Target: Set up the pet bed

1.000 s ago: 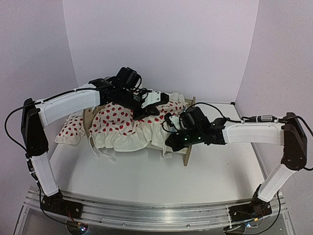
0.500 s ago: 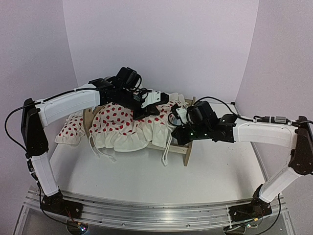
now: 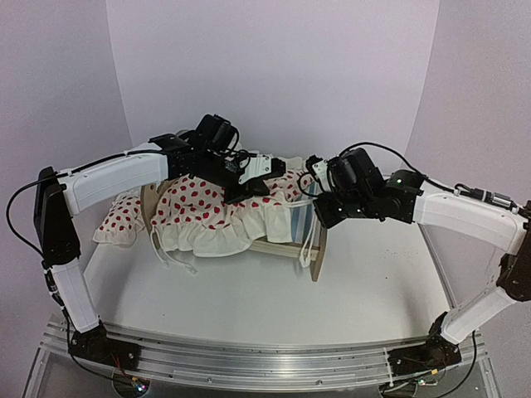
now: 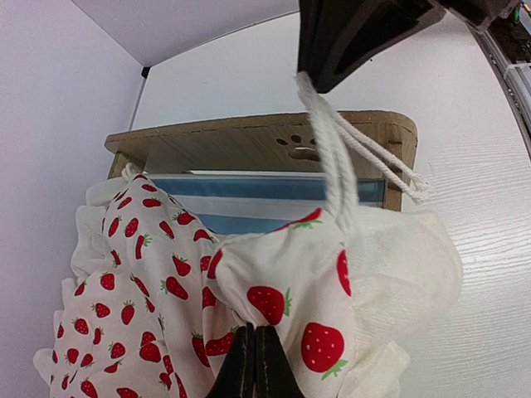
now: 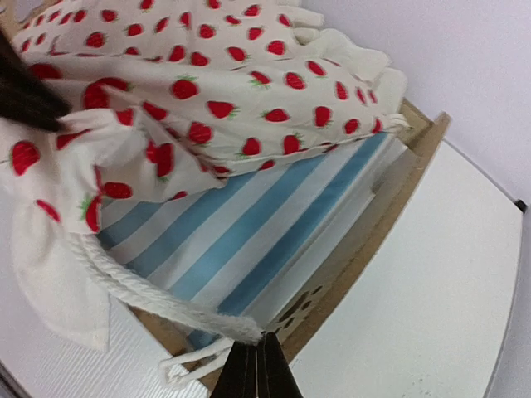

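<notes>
The pet bed (image 3: pixel 318 249) is a light-wood frame with a blue-and-white striped mattress (image 3: pixel 300 222), mostly under a strawberry-print ruffled blanket (image 3: pixel 207 211). My left gripper (image 3: pixel 242 191) is shut on a bunch of blanket fabric (image 4: pixel 274 307) over the bed. My right gripper (image 3: pixel 322 207) is shut partway along the blanket's white cord (image 5: pixel 166 298), holding it above the bed's right end board (image 5: pixel 390 207). The mattress (image 5: pixel 274 224) lies bare beneath it. The cord (image 4: pixel 332 141) runs taut from the blanket corner up to the right gripper.
A small strawberry-print pillow (image 3: pixel 120 217) lies on the table left of the bed. A loose white cord (image 3: pixel 176 259) trails off the blanket's front left. White walls close in behind and at both sides.
My right gripper has risen and moved back and right with the cord, lifting the blanket's right corner and baring the striped mattress. My left gripper has held its place.
</notes>
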Controlling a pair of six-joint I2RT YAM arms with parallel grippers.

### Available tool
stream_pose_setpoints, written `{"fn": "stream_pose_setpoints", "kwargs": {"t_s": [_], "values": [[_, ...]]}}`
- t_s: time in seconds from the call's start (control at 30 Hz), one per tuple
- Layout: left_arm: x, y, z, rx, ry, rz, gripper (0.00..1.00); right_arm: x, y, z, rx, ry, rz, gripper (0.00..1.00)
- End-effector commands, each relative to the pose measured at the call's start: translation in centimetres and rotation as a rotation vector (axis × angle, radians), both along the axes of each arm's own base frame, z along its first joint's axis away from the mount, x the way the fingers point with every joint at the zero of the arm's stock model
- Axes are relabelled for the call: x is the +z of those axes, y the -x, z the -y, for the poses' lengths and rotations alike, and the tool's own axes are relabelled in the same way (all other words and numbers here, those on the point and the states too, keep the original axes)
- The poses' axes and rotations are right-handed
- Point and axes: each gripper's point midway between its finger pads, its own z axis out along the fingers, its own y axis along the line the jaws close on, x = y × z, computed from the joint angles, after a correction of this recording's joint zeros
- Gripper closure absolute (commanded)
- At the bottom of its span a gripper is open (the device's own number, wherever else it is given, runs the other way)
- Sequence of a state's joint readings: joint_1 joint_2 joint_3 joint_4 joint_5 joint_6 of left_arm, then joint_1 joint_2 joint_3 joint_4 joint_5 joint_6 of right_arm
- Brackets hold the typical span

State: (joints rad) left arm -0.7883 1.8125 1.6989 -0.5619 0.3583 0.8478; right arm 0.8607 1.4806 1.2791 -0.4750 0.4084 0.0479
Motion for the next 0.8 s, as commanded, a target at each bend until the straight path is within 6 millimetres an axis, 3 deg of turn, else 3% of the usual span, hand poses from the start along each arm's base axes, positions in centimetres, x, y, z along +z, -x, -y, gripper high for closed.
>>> {"fn": "stream_pose_setpoints", "kwargs": {"t_s": [0.0, 0.17, 0.27, 0.37, 0.47, 0.53, 0.6, 0.67, 0.7, 0.77], "values": [[3.4, -0.2, -0.6, 0.008, 0.051, 0.083, 1.00, 2.6, 4.5, -3.8, 0.313, -0.158, -0.114, 1.00], [3.4, -0.2, -0.7, 0.009, 0.051, 0.087, 1.00, 2.3, 10.9, -7.8, 0.549, -0.401, -0.451, 1.00], [3.3, -0.1, -0.8, 0.007, 0.047, 0.086, 1.00, 0.9, 13.1, -8.2, 0.582, -0.452, -0.601, 1.00], [2.5, 0.1, -0.9, 0.000, 0.036, 0.075, 1.00, -0.4, 12.9, -8.0, 0.548, -0.445, -0.618, 1.00], [0.9, 0.5, -0.9, -0.013, 0.015, 0.041, 0.99, -0.5, 12.0, -8.8, 0.527, -0.485, -0.595, 1.00], [-0.7, 1.2, -1.2, -0.032, -0.005, 0.004, 0.94, -0.8, 11.0, -9.4, 0.494, -0.509, -0.578, 1.00], [-1.6, 1.9, -1.4, -0.050, -0.014, -0.021, 0.85, -1.3, 10.2, -9.7, 0.464, -0.512, -0.564, 1.00], [-1.8, 2.9, -1.7, -0.066, -0.009, -0.056, 0.61, -1.8, 9.6, -9.7, 0.435, -0.510, -0.553, 1.00], [-1.5, 3.4, -1.8, -0.074, 0.004, -0.074, 0.49, -2.0, 9.4, -9.8, 0.425, -0.512, -0.550, 1.00], [-0.2, 4.6, -2.1, -0.097, 0.059, -0.105, 0.39, -2.1, 9.1, -9.9, 0.414, -0.521, -0.546, 1.00]]}}
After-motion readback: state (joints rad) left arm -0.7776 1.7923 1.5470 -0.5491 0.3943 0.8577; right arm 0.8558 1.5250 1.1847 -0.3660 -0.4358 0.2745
